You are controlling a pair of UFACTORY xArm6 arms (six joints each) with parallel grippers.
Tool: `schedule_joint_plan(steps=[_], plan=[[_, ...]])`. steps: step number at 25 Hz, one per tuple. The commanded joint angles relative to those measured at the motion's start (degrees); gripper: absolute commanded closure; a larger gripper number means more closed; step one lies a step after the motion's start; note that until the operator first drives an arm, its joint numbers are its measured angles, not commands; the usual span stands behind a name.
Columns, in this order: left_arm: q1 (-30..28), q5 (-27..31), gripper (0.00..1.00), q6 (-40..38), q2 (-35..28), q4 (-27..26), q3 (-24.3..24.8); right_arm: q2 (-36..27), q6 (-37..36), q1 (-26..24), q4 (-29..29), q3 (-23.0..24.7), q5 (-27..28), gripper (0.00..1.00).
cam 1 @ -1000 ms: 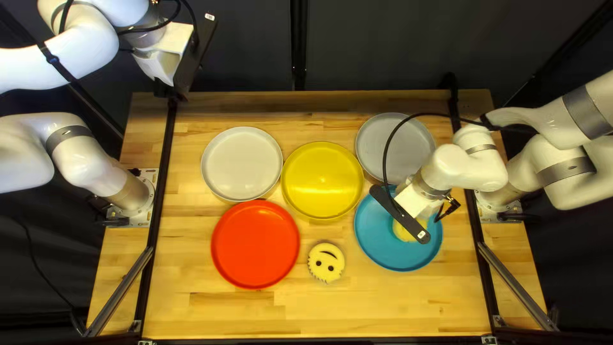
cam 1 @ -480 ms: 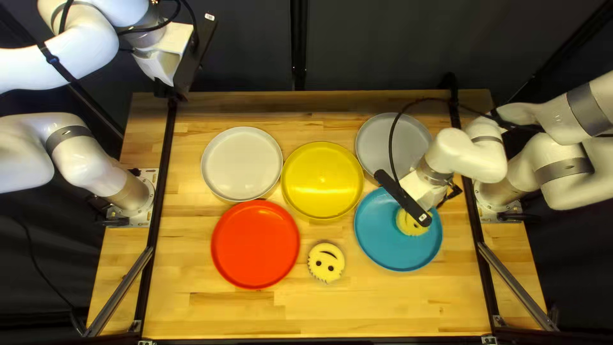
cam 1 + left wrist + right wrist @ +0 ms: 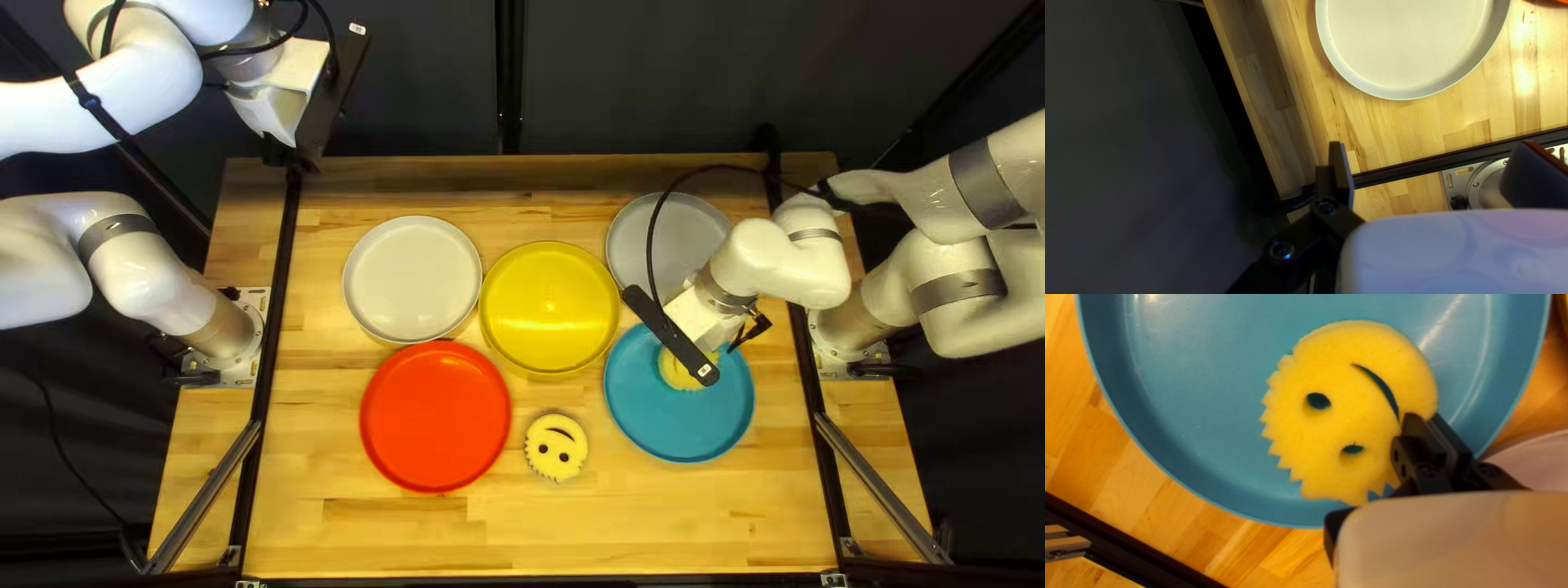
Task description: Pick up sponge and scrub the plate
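Left arm (image 3: pixel 143 272), right arm (image 3: pixel 778 267): glossy white, rounded. Grey bands (image 3: pixel 985 187) ring joints. Black cable (image 3: pixel 652 245) loops off right wrist. Dark bars (image 3: pixel 666 332) carry pale labels (image 3: pixel 705 370). Black links (image 3: pixel 1339 223), round screws (image 3: pixel 1282 250).

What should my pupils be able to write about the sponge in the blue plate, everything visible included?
The sponge is a thick yellow disc, apparently foam, with two round eye holes, a curved mouth slit and jagged teeth along part of its edge. It looks whole. It lies roughly flat, face up, within the blue plate, seemingly touching it. The right gripper pinches its edge beside the mouth.
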Motion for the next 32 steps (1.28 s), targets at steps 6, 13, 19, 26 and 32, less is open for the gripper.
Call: schedule_joint_plan(steps=[6,13,19,26,32], plan=[[0.0,0.0,0.00,0.0,0.0,0.0,0.0,0.5,4.9,6.4,1.5,-0.6,1.0,1.00],[0.0,0.0,0.00,0.0,0.0,0.0,0.0,5.9,-4.4,-2.5,3.6,-4.8,1.6,1.00],[0.0,0.0,0.00,0.0,0.0,0.0,0.0,10.7,-9.4,-9.8,4.2,-9.9,4.2,1.00],[0.0,0.0,0.00,0.0,0.0,0.0,0.0,12.7,-8.8,-11.2,5.8,-13.0,7.2,1.00],[0.0,0.0,0.00,0.0,0.0,0.0,0.0,13.2,0.7,-3.4,4.8,-15.8,8.6,1.00]])
